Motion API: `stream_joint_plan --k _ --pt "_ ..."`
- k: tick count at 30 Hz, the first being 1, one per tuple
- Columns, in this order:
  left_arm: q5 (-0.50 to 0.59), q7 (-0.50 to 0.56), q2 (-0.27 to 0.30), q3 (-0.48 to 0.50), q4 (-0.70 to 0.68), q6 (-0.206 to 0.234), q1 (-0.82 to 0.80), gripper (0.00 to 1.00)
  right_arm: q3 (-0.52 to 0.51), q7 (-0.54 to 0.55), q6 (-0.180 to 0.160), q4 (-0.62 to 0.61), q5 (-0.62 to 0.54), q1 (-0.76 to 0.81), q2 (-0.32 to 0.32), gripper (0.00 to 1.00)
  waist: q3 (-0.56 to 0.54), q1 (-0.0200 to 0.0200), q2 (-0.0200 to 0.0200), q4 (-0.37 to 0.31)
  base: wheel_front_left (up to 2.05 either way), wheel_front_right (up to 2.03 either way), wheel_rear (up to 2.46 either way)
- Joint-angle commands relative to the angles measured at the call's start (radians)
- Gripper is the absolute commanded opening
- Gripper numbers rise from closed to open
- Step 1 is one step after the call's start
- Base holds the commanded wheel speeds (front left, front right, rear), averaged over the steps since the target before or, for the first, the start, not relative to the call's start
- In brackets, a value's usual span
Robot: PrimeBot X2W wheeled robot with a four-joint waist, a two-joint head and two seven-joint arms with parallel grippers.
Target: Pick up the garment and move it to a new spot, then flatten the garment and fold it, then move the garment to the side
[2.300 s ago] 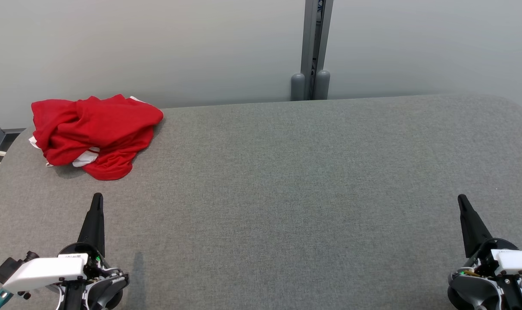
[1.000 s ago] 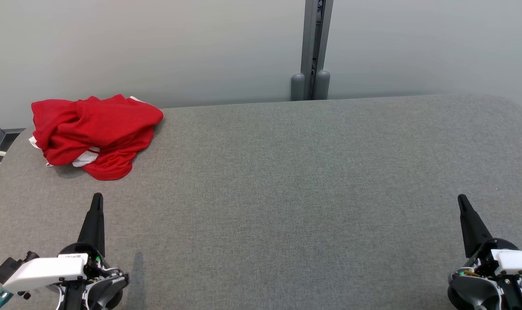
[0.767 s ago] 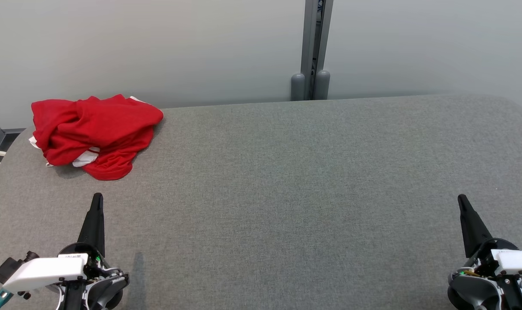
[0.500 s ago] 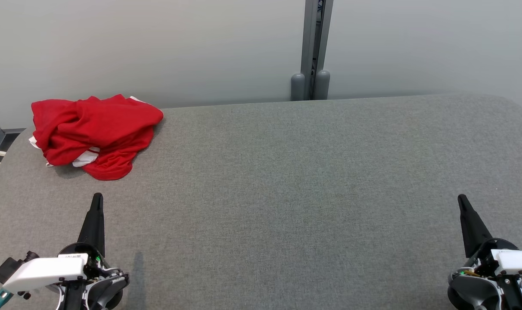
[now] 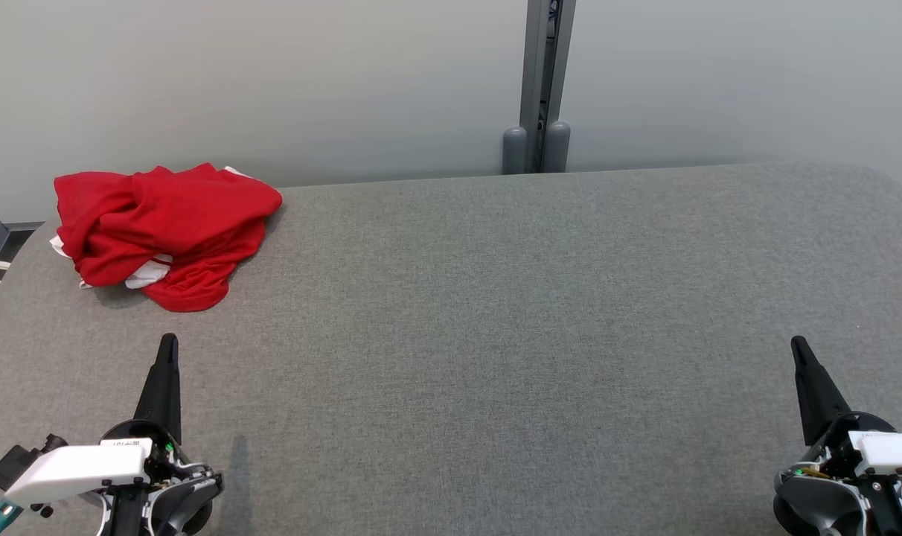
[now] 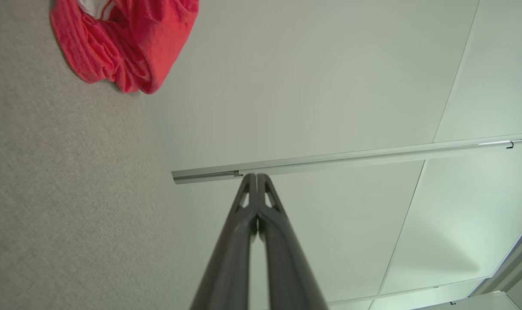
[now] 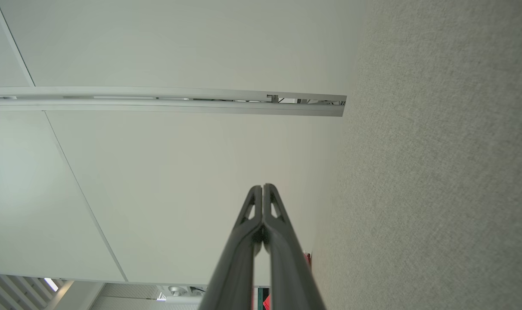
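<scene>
Grey cloth-covered counter is lying under and ahead of left gripper and right gripper; metal post is standing far ahead, between them.

I am looking along my left gripper, its two long dark fingers lying pressed together at the tips. The crumpled red cloth garment is lying well apart on the grey woven tabletop, before a pale panelled wall.

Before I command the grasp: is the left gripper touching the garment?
No, bare table shows between the left gripper and the red garment.
</scene>
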Motion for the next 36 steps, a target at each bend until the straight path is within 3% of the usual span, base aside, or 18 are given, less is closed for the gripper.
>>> stream_joint_plan --k 1,36 --pt "-0.001 0.002 0.003 0.002 -0.003 -0.004 -0.009 0.00 0.000 0.002 0.003 -0.002 -0.003 -0.009 -0.004 0.00 0.000 0.0000 0.0000 0.000 0.00 0.00 0.00" --pt "-0.001 0.002 0.003 0.002 -0.003 -0.004 -0.009 0.00 0.000 0.002 0.003 -0.002 -0.003 -0.009 -0.004 0.00 0.000 0.0000 0.0000 0.000 0.00 0.00 0.00"
